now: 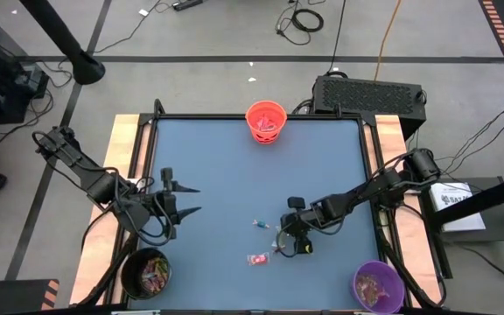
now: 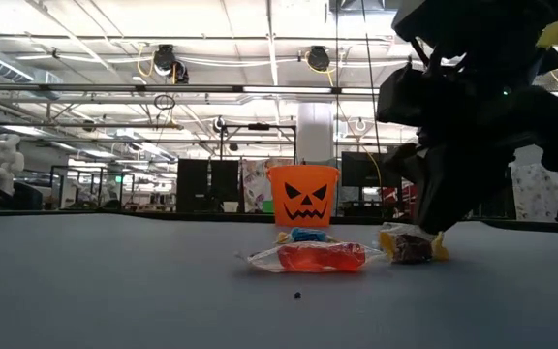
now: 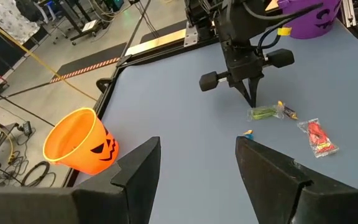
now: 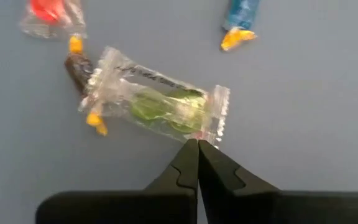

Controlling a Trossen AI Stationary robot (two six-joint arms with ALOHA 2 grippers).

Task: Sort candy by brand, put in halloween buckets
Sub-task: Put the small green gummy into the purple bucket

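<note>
Right fingers: the right gripper has its fingers pressed together, tips meeting at the crimped edge of the green candy; whether any wrapper is caught between them cannot be told.
Green candy: flat on the tabletop, touching a small dark candy with yellow twisted ends.
Nearby sweets: a red candy at about 8 o'clock from the right gripper in the high view, a blue candy at about 10 o'clock.
Left fingers: the left gripper hovers at 9 o'clock on the tabletop, fingers spread, holding nothing.
Buckets: orange bucket at 12 o'clock, black bucket at 7 o'clock, purple bucket at 5 o'clock, all partly filled.
Risk: a pinch on the seam edge alone, or on nothing, would likely let the slick wrapper slip free on lifting; the touching dark candy could be dragged along.
Sorting risk: the buckets' contents are too small to read, so the right bucket is unclear.
</note>
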